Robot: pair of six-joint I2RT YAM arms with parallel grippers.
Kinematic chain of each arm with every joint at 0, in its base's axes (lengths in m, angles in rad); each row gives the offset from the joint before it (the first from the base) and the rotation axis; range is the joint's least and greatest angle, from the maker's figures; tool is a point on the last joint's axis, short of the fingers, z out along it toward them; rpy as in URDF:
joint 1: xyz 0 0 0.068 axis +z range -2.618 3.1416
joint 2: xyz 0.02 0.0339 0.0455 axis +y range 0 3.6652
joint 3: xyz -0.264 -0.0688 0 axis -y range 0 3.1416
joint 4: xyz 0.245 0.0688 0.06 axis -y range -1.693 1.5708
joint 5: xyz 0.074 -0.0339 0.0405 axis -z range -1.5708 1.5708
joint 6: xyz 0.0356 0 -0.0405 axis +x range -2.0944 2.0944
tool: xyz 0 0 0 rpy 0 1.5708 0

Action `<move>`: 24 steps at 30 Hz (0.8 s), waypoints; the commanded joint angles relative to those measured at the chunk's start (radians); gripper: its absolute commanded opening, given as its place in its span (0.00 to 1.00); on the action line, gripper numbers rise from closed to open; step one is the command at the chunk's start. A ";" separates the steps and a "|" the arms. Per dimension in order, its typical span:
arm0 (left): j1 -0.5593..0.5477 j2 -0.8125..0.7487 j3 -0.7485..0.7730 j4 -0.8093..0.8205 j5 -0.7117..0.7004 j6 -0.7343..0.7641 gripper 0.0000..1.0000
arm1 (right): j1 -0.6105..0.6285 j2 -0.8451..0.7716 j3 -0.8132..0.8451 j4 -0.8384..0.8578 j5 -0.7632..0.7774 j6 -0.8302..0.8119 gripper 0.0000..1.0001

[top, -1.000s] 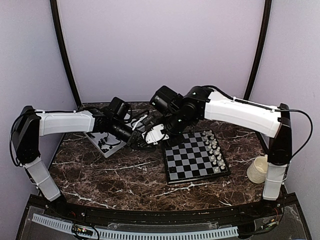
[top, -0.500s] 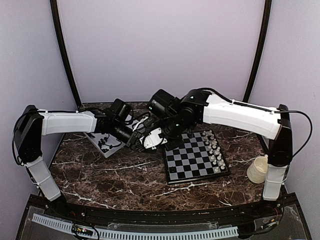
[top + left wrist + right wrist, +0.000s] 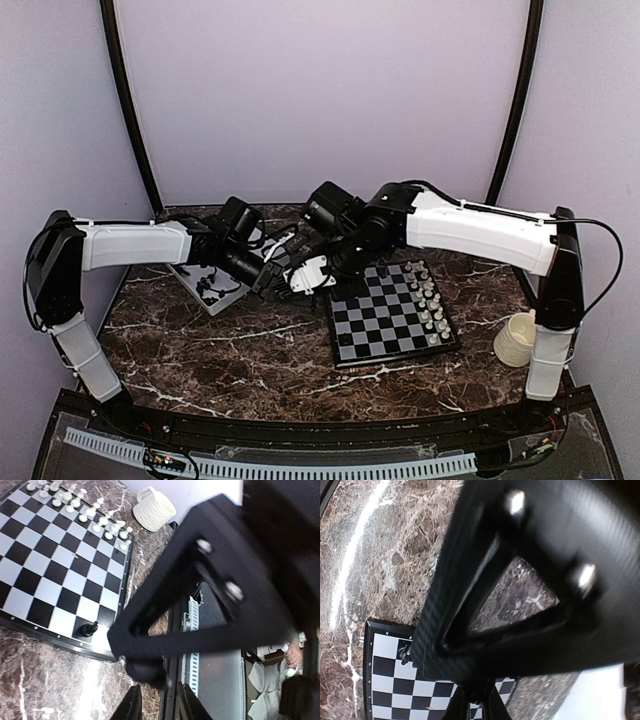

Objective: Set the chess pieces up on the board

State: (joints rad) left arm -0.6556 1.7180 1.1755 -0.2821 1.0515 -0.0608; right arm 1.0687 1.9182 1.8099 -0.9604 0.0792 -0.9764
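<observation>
The left gripper (image 3: 268,284) and the right gripper (image 3: 308,277) meet tip to tip low over the marble table (image 3: 220,350), just off the far left corner of the board (image 3: 385,320). In each wrist view the other gripper's blurred dark frame fills most of the picture. Only short stubs of the left fingers (image 3: 131,706) and right fingers (image 3: 458,706) show, so I cannot tell whether either gripper is open, closed or holding anything. One black chessman (image 3: 90,628) stands on the board, in the edge row opposite the white chessmen (image 3: 432,300), close to a corner. More black chessmen (image 3: 210,288) lie in the tray (image 3: 186,279) under the left arm. A cream cup (image 3: 517,338) stands right of the board
</observation>
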 commanded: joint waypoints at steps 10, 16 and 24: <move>0.058 -0.076 -0.016 0.066 -0.199 -0.014 0.24 | -0.172 -0.087 -0.136 0.138 -0.200 0.237 0.00; 0.057 -0.297 -0.213 0.333 -0.555 -0.038 0.28 | -0.273 -0.111 -0.169 0.190 -0.411 0.390 0.01; -0.125 -0.537 -0.388 0.570 -0.872 0.257 0.36 | -0.351 -0.084 -0.187 0.232 -0.685 0.544 0.01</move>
State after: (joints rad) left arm -0.7086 1.2289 0.8181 0.1303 0.3698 0.0288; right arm 0.7345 1.8500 1.6218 -0.7776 -0.4084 -0.5411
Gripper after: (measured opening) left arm 0.352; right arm 0.053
